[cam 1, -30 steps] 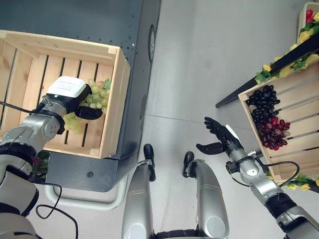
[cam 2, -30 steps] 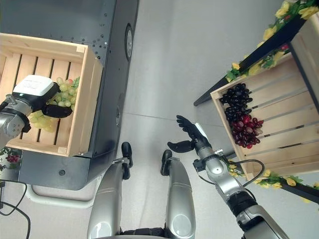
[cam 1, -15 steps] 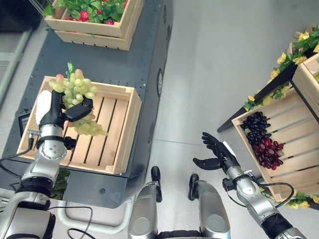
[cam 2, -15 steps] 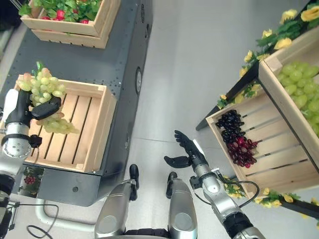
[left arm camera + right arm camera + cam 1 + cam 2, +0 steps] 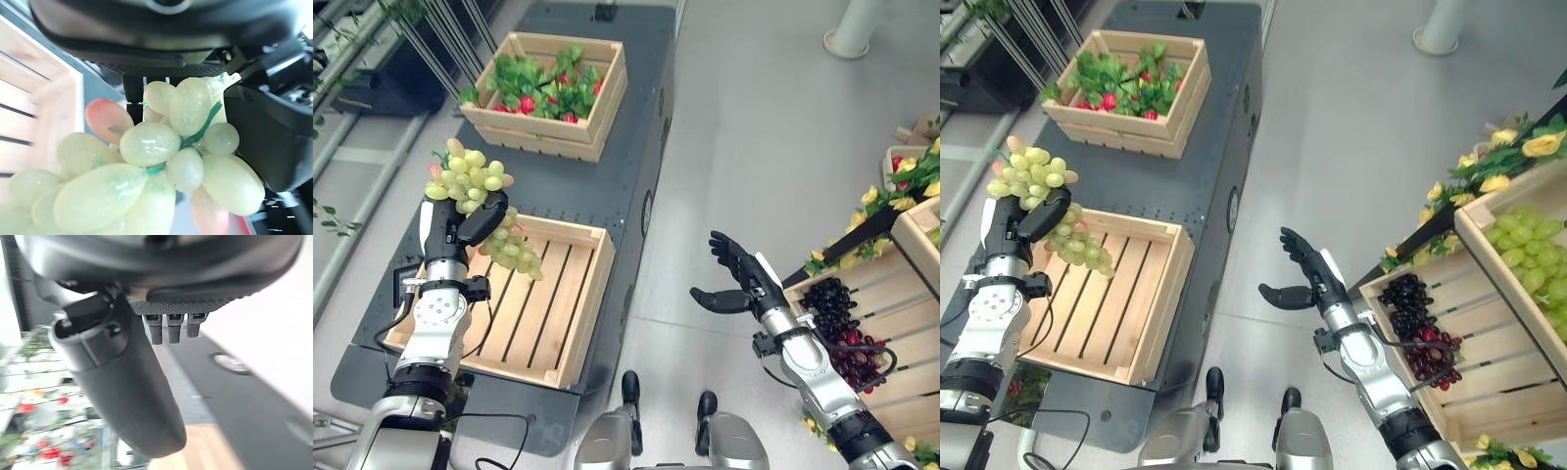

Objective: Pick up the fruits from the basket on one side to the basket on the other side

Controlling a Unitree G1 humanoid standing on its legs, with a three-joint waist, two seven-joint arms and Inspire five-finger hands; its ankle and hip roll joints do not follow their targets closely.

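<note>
Since a moment ago your left hand [image 5: 458,223] has raised the green grapes [image 5: 470,176] clear above the wooden crate [image 5: 578,304], fingers curled round them, right hand [image 5: 736,279] spread empty; the dangling lower cluster may tear off mid-swing.

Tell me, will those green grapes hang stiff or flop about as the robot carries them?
Probably floppy: the grapes bulge above the left hand and a tail droops below it over the crate. They look smooth and glossy in the wrist view, so perhaps slippery. With thin green stems joining them, a loose grape might drop off.
</note>
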